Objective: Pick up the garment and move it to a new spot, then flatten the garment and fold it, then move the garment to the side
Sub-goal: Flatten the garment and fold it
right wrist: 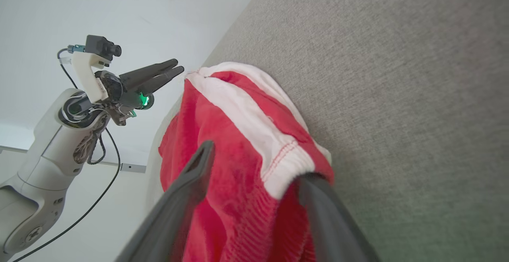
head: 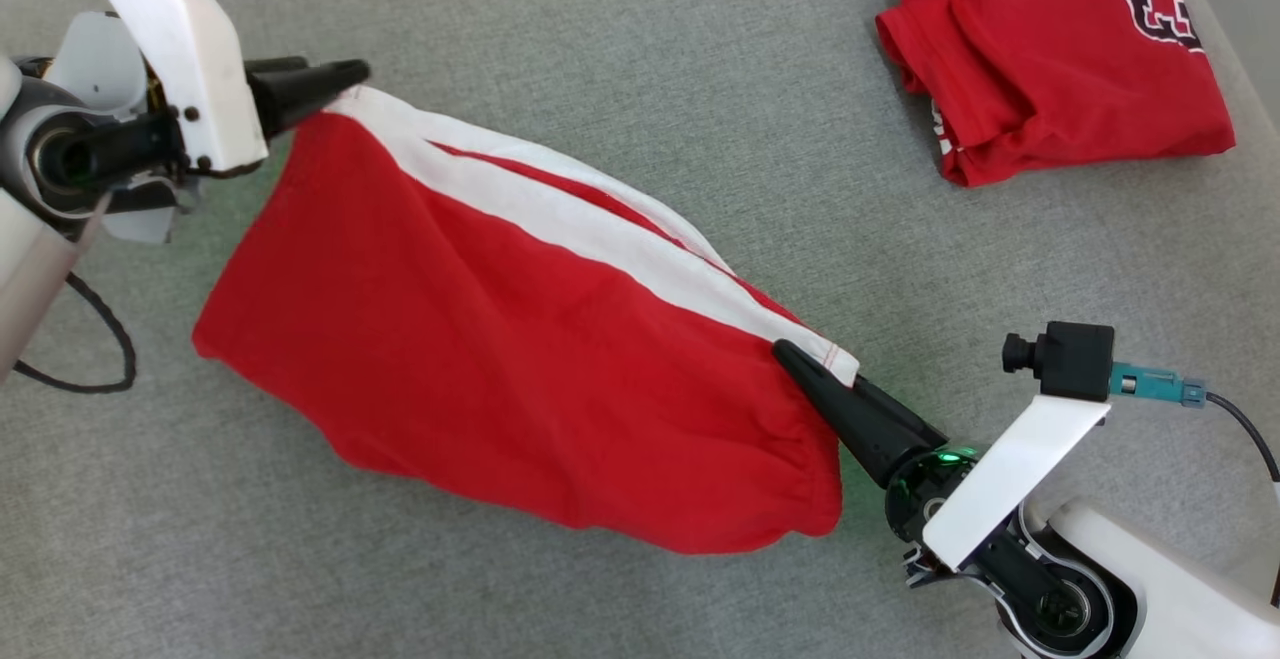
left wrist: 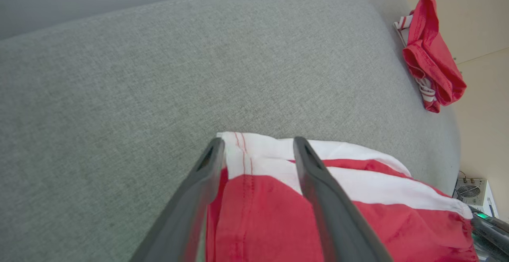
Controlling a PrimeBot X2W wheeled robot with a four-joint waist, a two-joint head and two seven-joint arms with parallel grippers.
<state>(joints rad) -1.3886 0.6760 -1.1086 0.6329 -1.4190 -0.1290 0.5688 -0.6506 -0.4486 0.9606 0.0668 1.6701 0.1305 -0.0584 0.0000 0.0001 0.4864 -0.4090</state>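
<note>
The soft, light garment (head: 500, 339) is spread mid-bench (head: 640, 59). Jaws of the left gripper (left wrist: 258, 142) and right gripper (right wrist: 256, 160) are parted, with its corners loose between them. The white hem is judged best pinched.

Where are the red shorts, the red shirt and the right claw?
red shorts (head: 480, 369): head view, middle of the red panel.
red shirt (head: 1060, 69): head view, centre of its top layer.
right claw (head: 797, 359): head view, its fingertips.
</note>
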